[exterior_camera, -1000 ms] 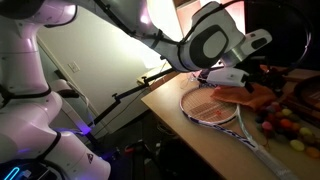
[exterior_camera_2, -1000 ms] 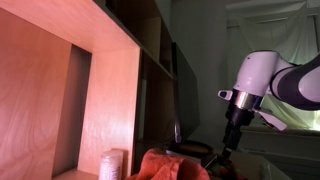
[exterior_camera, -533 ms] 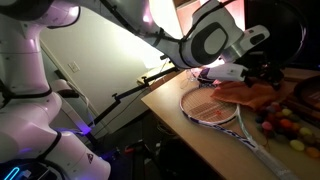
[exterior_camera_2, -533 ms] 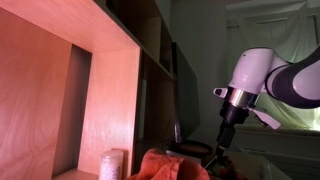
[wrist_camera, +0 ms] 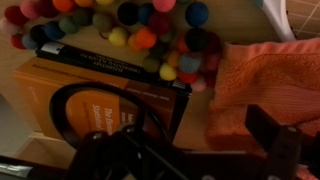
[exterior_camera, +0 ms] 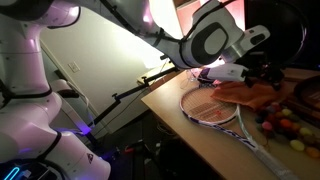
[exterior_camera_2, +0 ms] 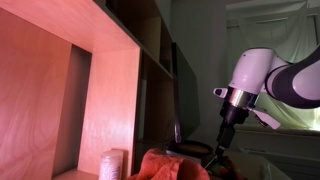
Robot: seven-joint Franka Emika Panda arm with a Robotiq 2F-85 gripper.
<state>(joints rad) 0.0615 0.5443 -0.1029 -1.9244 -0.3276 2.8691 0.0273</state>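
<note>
My gripper (exterior_camera: 257, 73) hangs open just above an orange cloth (exterior_camera: 245, 95) that lies crumpled on the wooden table (exterior_camera: 190, 135). In the wrist view the orange cloth (wrist_camera: 268, 80) fills the right side. One dark finger (wrist_camera: 277, 135) shows over its lower edge, and nothing sits between the jaws of the gripper (wrist_camera: 190, 150). In an exterior view the gripper (exterior_camera_2: 218, 154) points down beside the cloth (exterior_camera_2: 165, 165). A tennis racket (exterior_camera: 208, 105) lies partly under the cloth.
A string of coloured balls (wrist_camera: 130, 25) lies past a brown book (wrist_camera: 85, 85) with a black cord loop (wrist_camera: 75, 120) over it. The coloured balls (exterior_camera: 284, 126) sit near the racket handle. A wooden shelf unit (exterior_camera_2: 90, 90) and a white bottle (exterior_camera_2: 112, 163) stand close by.
The arm shifted a little sideways over the cloth during the first half second, then stayed still. The jaws stayed open.
</note>
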